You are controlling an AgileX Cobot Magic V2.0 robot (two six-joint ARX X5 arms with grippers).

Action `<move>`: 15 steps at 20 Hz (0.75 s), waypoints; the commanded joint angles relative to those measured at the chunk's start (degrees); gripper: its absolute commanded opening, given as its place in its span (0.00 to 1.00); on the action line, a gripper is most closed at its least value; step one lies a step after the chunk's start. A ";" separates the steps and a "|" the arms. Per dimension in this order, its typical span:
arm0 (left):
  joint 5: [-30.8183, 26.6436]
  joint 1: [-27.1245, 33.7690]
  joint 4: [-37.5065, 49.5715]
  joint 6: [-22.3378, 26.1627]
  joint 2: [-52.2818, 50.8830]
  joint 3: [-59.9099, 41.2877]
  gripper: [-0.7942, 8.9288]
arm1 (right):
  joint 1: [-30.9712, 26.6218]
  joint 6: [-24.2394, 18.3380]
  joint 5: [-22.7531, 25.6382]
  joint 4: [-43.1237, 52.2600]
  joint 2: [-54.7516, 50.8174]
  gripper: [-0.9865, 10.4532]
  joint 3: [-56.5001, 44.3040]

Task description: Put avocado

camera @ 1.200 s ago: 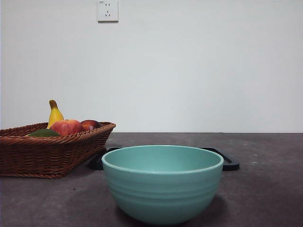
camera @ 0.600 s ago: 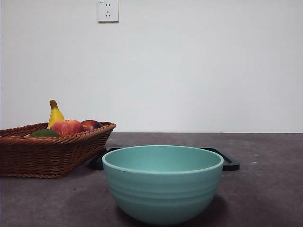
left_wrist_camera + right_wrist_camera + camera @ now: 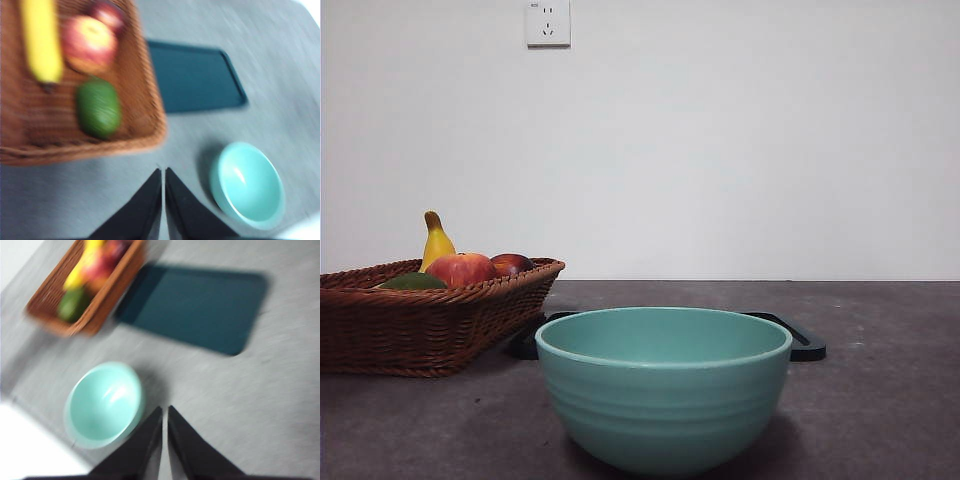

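Inspector: Largest items first?

Clerk: Grey table [image 3: 880, 400]; a dark tray [image 3: 195, 75] at mid-frame; a wicker basket [image 3: 410, 330] at the left of the front view; a teal bowl [image 3: 663, 390] at lower centre.

Inspector: The avocado?

Clerk: The avocado [image 3: 98, 108] lies inside the basket, beside the banana [image 3: 41, 42] and the apple [image 3: 90, 42].

Inspector: Claws?

Clerk: The left gripper [image 3: 163, 175] and the right gripper [image 3: 165, 412] both have their jaws closed together, holding nothing, above bare table.
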 commanded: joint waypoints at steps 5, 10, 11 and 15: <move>2.75 -3.58 -5.62 2.82 1.11 3.23 0.09 | 8.50 -3.06 -0.15 -2.78 1.27 0.09 1.81; 2.71 -3.61 -5.84 3.10 1.11 3.23 0.19 | 9.22 -2.86 -0.15 -2.75 1.27 0.17 1.81; 2.71 -3.61 -5.81 3.10 1.11 3.23 0.30 | 9.22 -2.71 -0.15 -2.78 1.27 0.25 1.81; 2.71 -3.61 -5.81 2.95 1.14 3.23 0.51 | 9.22 -2.51 -0.15 -2.78 1.27 0.41 1.81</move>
